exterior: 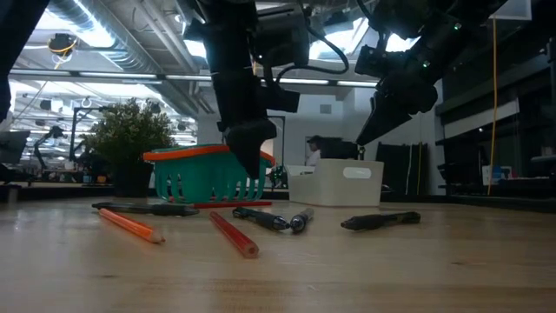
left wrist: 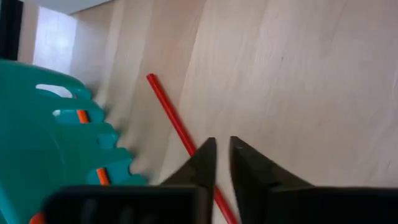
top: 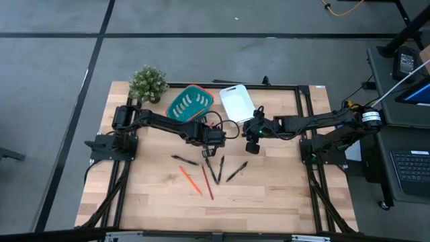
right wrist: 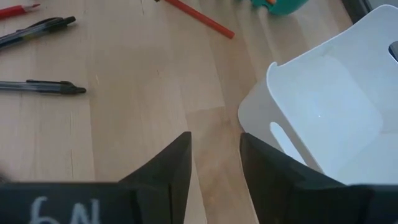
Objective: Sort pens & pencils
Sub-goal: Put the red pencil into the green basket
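Observation:
Several black pens (top: pixel 220 169) lie fanned on the wooden table, with an orange pencil (top: pixel 190 180) and a red pencil (top: pixel 207 181) beside them. Another red pencil (left wrist: pixel 168 115) lies flat on the table by the teal basket (top: pixel 189 102), which has an orange pencil (left wrist: pixel 84 116) inside. My left gripper (left wrist: pixel 222 149) hovers just above that red pencil, its fingers a narrow gap apart and holding nothing. My right gripper (right wrist: pixel 214 149) is open and empty, above bare table next to the white bin (right wrist: pixel 323 112).
A potted plant (top: pixel 148 82) stands at the table's far left corner, beside the basket. The white bin (top: pixel 236 101) sits at the far edge near the middle. Bare wood (top: pixel 269 202) stretches toward the near edge. In the low view, the pens (exterior: pixel 380 221) lie well below both grippers.

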You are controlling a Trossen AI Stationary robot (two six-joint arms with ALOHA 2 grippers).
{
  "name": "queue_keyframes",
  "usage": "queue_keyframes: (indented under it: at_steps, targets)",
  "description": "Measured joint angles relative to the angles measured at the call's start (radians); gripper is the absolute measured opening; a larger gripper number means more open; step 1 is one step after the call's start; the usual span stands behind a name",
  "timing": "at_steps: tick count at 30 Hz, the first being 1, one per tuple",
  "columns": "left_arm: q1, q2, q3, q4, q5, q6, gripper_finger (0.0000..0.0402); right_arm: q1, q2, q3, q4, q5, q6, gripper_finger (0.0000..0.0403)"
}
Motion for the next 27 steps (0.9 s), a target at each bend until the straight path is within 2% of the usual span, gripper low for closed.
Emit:
queue_keyframes:
  at_steps: [2, 8, 27]
  targets:
    - [0.004, 0.0, 0.0, -0.001, -0.006, 0.0, 0.0007, 0.0, 0.0, 0.0, 0.0, 0.0, 0.0, 0.0139]
    - [0.004, 0.0, -0.001, 0.0, -0.085, 0.001, 0.0001, 0.0, 0.0, 0.0, 0.0, 0.0, 0.0, 0.0139]
    - [0.009, 0.0, -0.109, 0.082, -0.11, -0.035, 0.0, 0.0, 0.0, 0.0, -0.002, 0.001, 0.001, 0.0139]
